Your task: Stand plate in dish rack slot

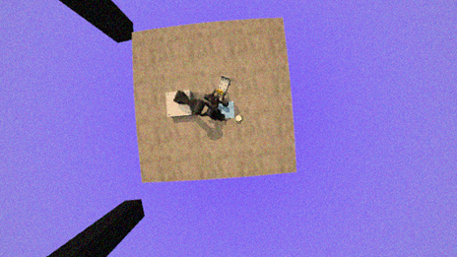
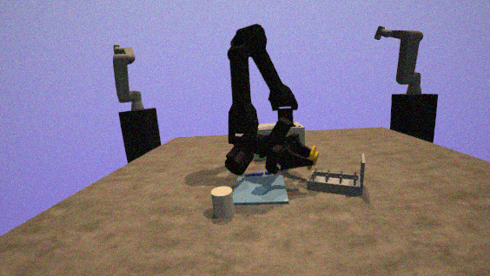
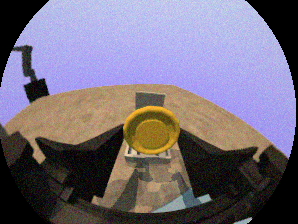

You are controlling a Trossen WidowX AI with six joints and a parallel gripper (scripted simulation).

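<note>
A small round yellow plate (image 1: 219,92) (image 2: 314,155) (image 3: 151,131) is held in the air, with its dished face towards the wrist camera. My gripper (image 2: 311,161) (image 3: 151,129) is shut on it, one black finger at each side of the rim. The plate is tilted close to upright in the exterior view. The grey dish rack (image 1: 224,84) (image 2: 334,188) (image 3: 148,159) stands on the table, with short posts inside and a tall end panel. The plate is above and beside the rack's near end, and in the wrist view it hides part of the rack.
A light blue square board (image 1: 231,106) (image 2: 241,196) lies below the arm, with a blue object (image 2: 254,174) behind it. A pale cylinder (image 1: 239,118) (image 2: 222,204) stands beside the board. A whitish box (image 1: 177,108) (image 2: 299,131) is at the arm's base.
</note>
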